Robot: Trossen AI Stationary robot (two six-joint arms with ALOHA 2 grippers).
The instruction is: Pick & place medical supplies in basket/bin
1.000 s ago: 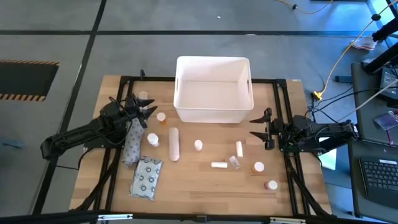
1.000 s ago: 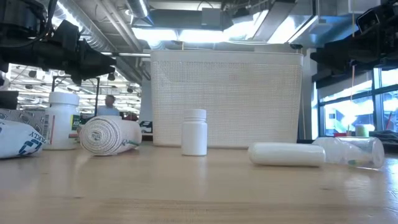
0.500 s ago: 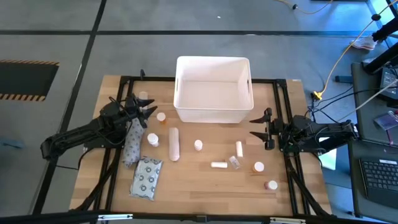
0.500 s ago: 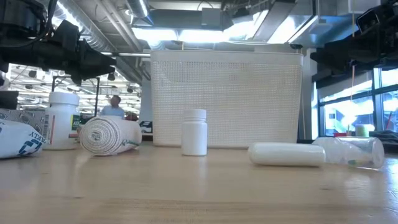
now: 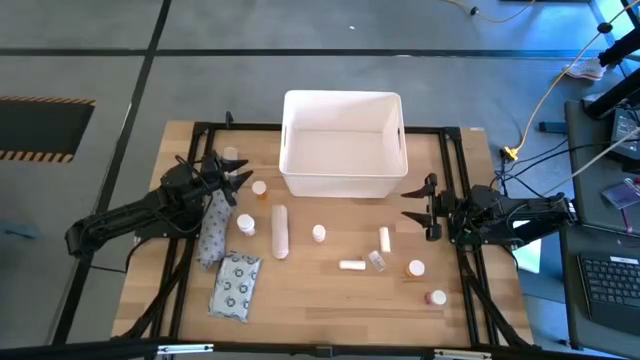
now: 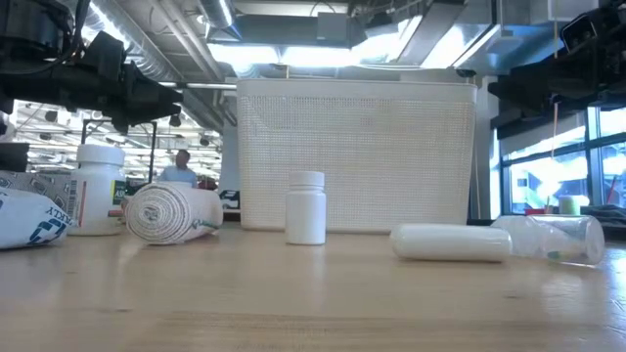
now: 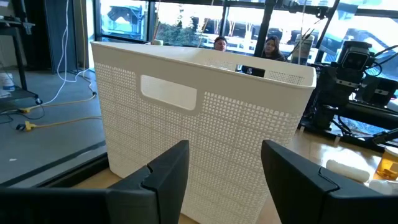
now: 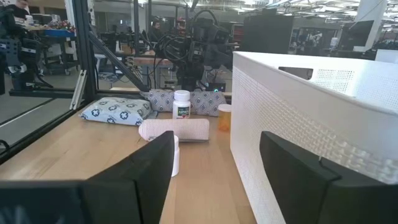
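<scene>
While the white basket (image 5: 343, 143) sat at upper centre, the left gripper (image 5: 232, 178) and right gripper (image 5: 418, 205) hovered spread apart, both holding nothing.

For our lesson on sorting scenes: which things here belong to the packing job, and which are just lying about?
Belong to the job:
- white rectangular plastic tub
- white cylindrical bandage roll
- small white bottle
- flat ring-patterned packet
- white-capped orange bottle

Just lying about:
- yellow cable on the floor
- black keyboard
</scene>
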